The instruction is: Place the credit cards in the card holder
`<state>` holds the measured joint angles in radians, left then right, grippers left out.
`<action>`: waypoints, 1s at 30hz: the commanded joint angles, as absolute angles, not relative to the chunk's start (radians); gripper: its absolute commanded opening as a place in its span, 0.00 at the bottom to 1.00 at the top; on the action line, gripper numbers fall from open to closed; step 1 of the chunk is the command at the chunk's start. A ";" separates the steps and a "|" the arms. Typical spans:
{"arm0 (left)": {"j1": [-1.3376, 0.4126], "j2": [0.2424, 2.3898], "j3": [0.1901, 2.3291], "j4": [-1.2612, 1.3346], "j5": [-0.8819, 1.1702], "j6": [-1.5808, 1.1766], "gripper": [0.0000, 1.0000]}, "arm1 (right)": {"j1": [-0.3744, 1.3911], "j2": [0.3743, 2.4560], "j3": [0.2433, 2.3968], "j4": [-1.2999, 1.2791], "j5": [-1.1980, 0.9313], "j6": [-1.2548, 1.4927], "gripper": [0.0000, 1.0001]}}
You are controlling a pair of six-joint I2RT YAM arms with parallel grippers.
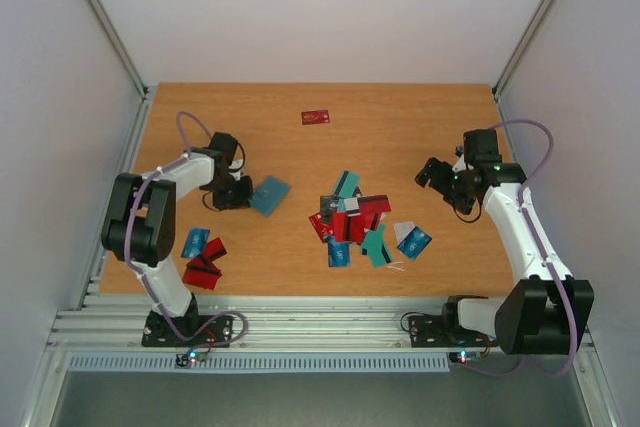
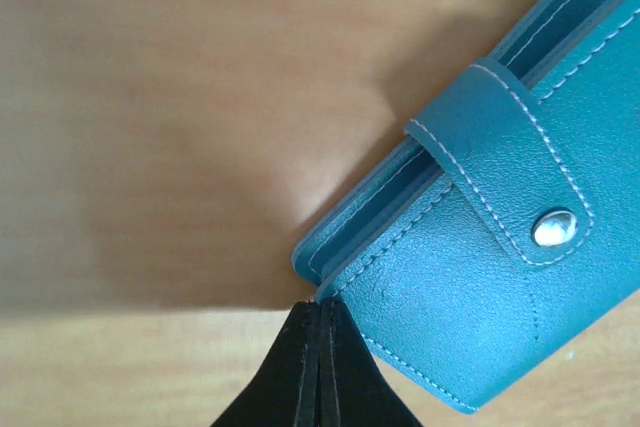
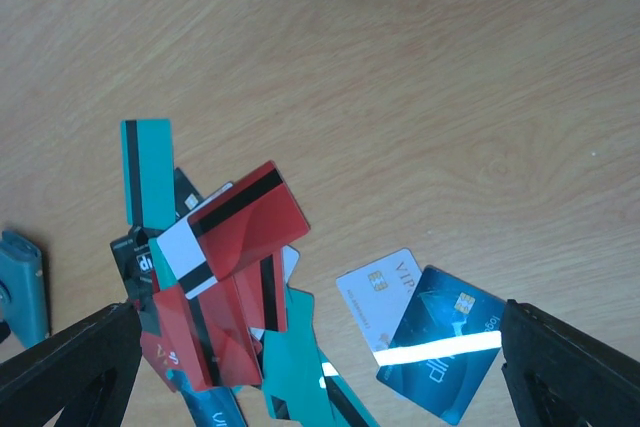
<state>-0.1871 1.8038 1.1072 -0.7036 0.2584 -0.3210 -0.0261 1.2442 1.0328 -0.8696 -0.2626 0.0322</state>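
Teal stitched skin, leather-like, on the card holder (image 2: 480, 287), lying flat on the table (image 2: 150, 97) with one corner touching the tips of the left gripper (image 2: 320, 315). Fingers pressed tight together there; cannot tell whether a thin edge is nipped between them. Strap (image 2: 500, 157) snapped down by a metal stud (image 2: 553, 227), so likely needs popping open first. Probably light, padded, a little floppy at the fold, grippy enough; best pinched across a thick outer edge, not by the strap. Right gripper (image 3: 315, 347) spread wide, hovering above the credit cards (image 3: 235, 237), heaped below and between its fingers. Thin, stiff, glossy, probably slippery and flush to the wood. Better to start with the white card (image 3: 372, 289) or blue card (image 3: 445, 347) off the heap toward the right finger, or with an overhanging edge.
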 commanded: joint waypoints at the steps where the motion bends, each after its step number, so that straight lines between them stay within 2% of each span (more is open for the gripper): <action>1: -0.193 1.715 1.024 -0.711 0.300 -0.404 0.00 | -0.011 1.206 1.006 -0.897 -0.268 0.049 0.99; 3: -0.193 1.678 1.016 -0.712 0.304 -0.401 0.04 | -0.008 1.200 0.998 -0.897 -0.272 0.050 0.99; 8: -0.193 1.644 1.066 -0.750 0.266 -0.335 0.33 | -0.001 1.197 0.997 -0.900 -0.283 0.048 0.98; 12: -0.193 1.669 1.108 -0.750 0.268 -0.241 0.48 | 0.015 1.194 1.000 -0.901 -0.292 0.051 0.99; 15: -0.193 1.721 1.149 -0.745 0.292 -0.172 0.51 | 0.051 1.191 0.999 -0.901 -0.296 0.054 0.98; 22: -0.193 1.842 1.217 -0.752 0.332 -0.128 0.51 | 0.115 1.201 1.001 -0.906 -0.281 0.057 0.98; 30: -0.193 1.830 1.141 -0.754 0.395 -0.165 0.47 | 0.200 1.238 1.028 -0.898 -0.259 0.076 0.98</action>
